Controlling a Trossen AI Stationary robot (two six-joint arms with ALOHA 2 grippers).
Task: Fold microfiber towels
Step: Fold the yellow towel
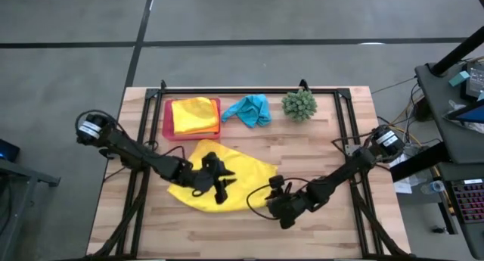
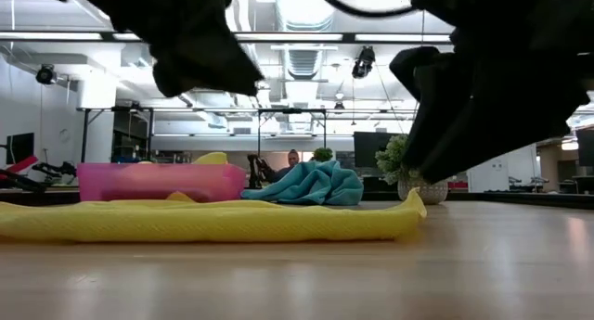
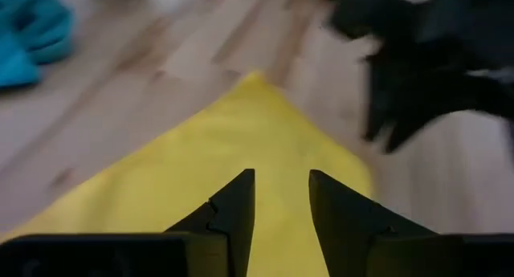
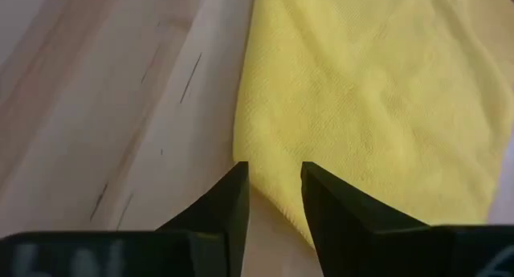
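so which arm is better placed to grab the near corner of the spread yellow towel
Right. The right tool hovers open at the edge of the flat yellow microfiber towel, its corner just ahead. The left tool is over the towel's middle, away from any edge.

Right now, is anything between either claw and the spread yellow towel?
Nothing visible. The left claw hangs open directly over the yellow towel, and the right claw is open at the towel's near corner. The turquoise towel, pink tray and plant ball sit apart, farther back.
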